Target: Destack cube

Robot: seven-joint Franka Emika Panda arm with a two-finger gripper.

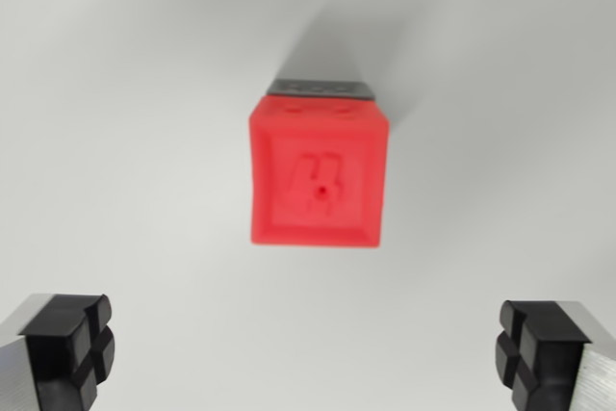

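Note:
A red cube (320,176) with a raised letter on its top face sits in the middle of the wrist view. A thin grey edge of another cube (319,89) shows just beyond its far side, underneath it. My gripper (308,353) is open, with its two black fingertip pads (69,348) at the bottom corners of the view. The red cube lies ahead of the pads, between their lines, and nothing touches it.
The cubes stand on a plain white surface (125,141). A soft shadow falls behind the stack toward the top of the view.

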